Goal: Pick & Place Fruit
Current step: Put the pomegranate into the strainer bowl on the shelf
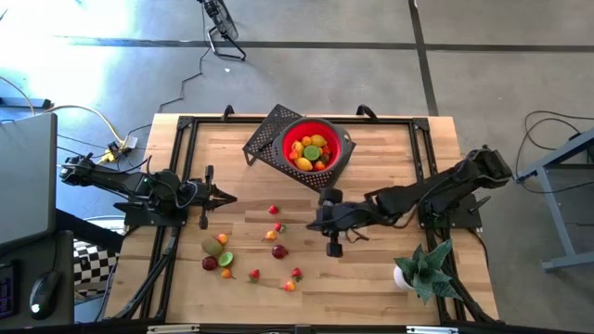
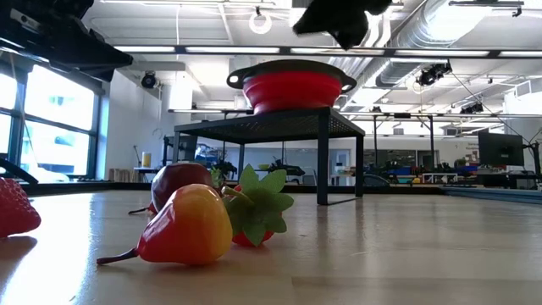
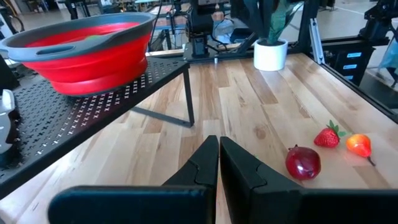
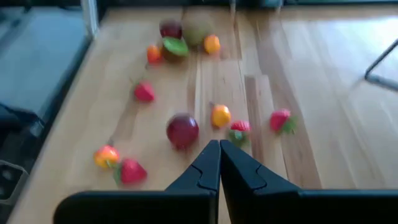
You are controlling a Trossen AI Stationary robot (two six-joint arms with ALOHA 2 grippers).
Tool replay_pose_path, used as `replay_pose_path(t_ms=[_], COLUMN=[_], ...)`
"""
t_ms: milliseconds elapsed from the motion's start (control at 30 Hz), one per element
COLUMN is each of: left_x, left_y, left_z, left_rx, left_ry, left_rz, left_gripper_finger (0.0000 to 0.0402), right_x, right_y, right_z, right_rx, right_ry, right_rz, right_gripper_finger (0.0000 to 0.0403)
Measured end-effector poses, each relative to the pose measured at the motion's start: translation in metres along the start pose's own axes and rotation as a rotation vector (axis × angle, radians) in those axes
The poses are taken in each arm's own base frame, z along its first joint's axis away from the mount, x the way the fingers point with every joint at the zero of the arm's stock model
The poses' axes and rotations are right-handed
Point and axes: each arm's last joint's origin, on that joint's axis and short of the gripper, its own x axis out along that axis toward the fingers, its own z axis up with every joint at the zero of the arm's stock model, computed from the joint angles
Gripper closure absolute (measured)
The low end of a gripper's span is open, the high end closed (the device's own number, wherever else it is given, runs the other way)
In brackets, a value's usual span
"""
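Fruit (image 1: pixel 278 251) scattered on wooden table (image 1: pixel 371 288)

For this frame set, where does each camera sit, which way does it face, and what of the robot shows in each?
High: overhead, straight down; both arms, left claw, right claw, red bowl.
Low: table height, level across; fruit close, bowl on the black stand, an arm part at top.
Left wrist: past its shut claw toward the stand.
Right wrist: past its shut claw at loose fruit.
Shared: high, low and left wrist all show the bowl.
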Motion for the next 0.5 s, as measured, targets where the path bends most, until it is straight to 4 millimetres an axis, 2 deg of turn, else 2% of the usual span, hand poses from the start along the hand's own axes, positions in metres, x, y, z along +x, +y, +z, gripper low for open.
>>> replay_pose_path(t_ms=[200, 367, 500], left_x=[0.001, 0.008, 0.017], left_y=[0.000, -0.002, -0.007], left_z=[0.000, 0.003, 0.008], left_rx=[-0.004, -0.056, -0.070], left_ry=[0.001, -0.014, -0.059], left_rz=[-0.001, -0.018, -0.103], left_gripper_finger=[0.0390, 0.0390, 0.0390], right_x=[-0.035, -0.051, -0.058], right_y=[-0.011, -0.022, -0.028], right_z=[-0.018, -0.048, -0.070], right_rx=[0.026, 0.045, 0.064], right_ry=[-0.179, -0.260, -0.352], right_rz=[0.027, -0.003, 0.014], right_gripper_finger=[0.0400, 0.0400, 0.0400])
